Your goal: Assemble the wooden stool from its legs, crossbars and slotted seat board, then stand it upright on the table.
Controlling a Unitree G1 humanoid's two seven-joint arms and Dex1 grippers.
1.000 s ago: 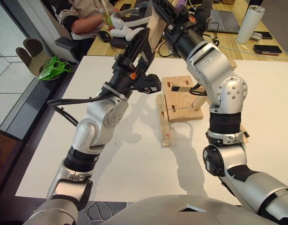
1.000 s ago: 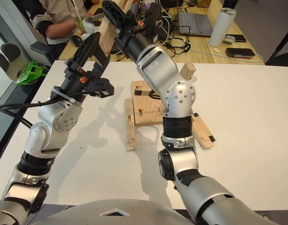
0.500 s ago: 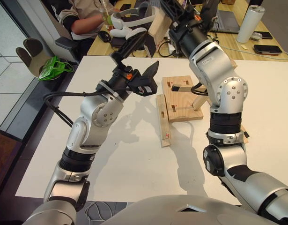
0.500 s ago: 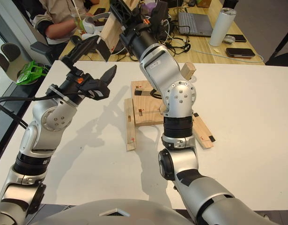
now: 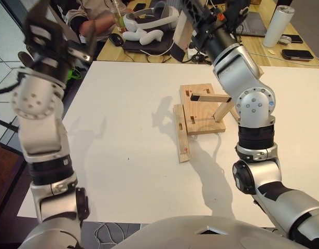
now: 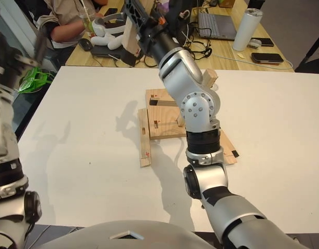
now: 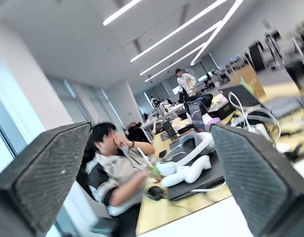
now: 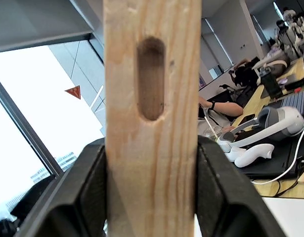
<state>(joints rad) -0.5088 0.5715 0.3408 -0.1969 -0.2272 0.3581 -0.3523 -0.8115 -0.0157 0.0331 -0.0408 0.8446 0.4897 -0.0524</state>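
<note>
The long pale wooden stool leg with an oval slot (image 8: pixel 152 123) is up in the air over the far side of the white table (image 5: pixel 123 171). It is tilted, and the right gripper (image 8: pixel 152 197) is clamped on it, with one black finger pressed on each side. A second ago the leg was a bit more to the left. Now it is a little more to the right, and just as high.

Below it, the square pale wooden seat board with slots (image 5: pixel 203 127) lies flat on the table. A second long wooden leg (image 5: pixel 181 135) lies touching the board's left edge. A short wooden crossbar with a dark end (image 5: pixel 211 97) sticks out over the far part of the board. It meets a tilted wooden piece (image 5: pixel 223 110) at the board's right side. Some flat wooden pieces with black marks (image 6: pixel 229 149) lie just right of the board, partly hidden by the right arm. None of these has moved.

The big change is the left gripper (image 5: pixel 55 36). A second ago it was right by the lower end of the lifted leg. Half a second ago it had pulled away a little. Now it has swung far to the left — high over the table's left edge. Its two dark pads (image 7: pixel 43 177) are wide apart with nothing between them.

On the desk behind the table sit a white headset (image 5: pixel 149 21) and a tall white cup (image 5: pixel 277 25).
</note>
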